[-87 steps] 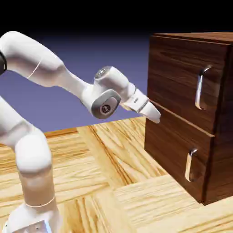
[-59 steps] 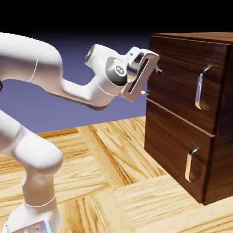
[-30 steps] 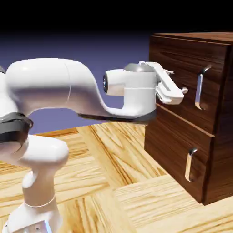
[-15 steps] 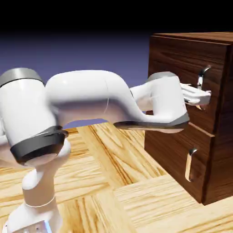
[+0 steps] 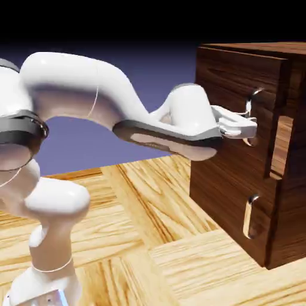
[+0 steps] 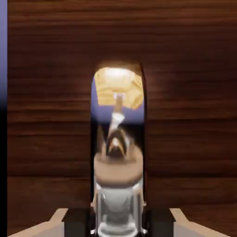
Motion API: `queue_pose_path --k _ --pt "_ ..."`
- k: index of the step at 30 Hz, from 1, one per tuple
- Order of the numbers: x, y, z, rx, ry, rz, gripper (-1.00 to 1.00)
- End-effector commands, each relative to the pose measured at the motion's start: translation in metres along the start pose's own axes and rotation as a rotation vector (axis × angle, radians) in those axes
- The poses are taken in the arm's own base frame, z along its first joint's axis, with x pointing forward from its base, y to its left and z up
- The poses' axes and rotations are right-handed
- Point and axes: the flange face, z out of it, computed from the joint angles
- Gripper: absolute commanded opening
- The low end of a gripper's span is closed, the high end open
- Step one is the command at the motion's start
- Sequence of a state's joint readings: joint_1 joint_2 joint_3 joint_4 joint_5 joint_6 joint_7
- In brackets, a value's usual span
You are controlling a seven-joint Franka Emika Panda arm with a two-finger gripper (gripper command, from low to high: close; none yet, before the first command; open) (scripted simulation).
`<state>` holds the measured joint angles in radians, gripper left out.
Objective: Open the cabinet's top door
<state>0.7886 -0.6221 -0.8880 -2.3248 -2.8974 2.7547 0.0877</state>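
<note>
The dark wood-grain cabinet (image 5: pixel 295 197) stands at the exterior view's right. Its top door (image 5: pixel 227 77) sits a little out from the cabinet's front, with a lit gap showing along its right edge. My gripper (image 5: pixel 247 129) is shut on the top door's curved silver handle (image 5: pixel 256 95), gripping its lower half. In the hand view the shiny handle (image 6: pixel 118 139) runs upright through the middle over the door's wood (image 6: pixel 46 92). It sits between my fingertips (image 6: pixel 76 223) at the bottom edge, where my gripper (image 6: pixel 118 226) clamps it.
The lower panel (image 5: pixel 227 191) is flush with the cabinet, and its own silver handle (image 5: pixel 250 215) is untouched. The light parquet table (image 5: pixel 155 251) stretches in front of the cabinet. My white arm (image 5: pixel 89 95) spans from the left across to the door.
My gripper has closed on the top door's handle. The hand has moved back to the left with the handle, and the top door has come out a little from the cabinet's front.
</note>
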Motion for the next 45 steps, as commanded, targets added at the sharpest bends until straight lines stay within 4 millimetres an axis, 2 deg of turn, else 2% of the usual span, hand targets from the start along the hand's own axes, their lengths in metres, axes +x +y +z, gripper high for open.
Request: queue_pose_path --k 1,15,30,45 --pt "0.001 0.001 -0.003 0.005 -0.003 0.0 -1.0" --pt "0.01 0.01 -0.037 0.061 -0.06 -0.001 -1.0" --pt "0.048 0.048 -0.13 0.226 -0.225 -0.001 -1.0" --pt "0.086 0.086 -0.189 0.35 -0.349 -0.001 -1.0"
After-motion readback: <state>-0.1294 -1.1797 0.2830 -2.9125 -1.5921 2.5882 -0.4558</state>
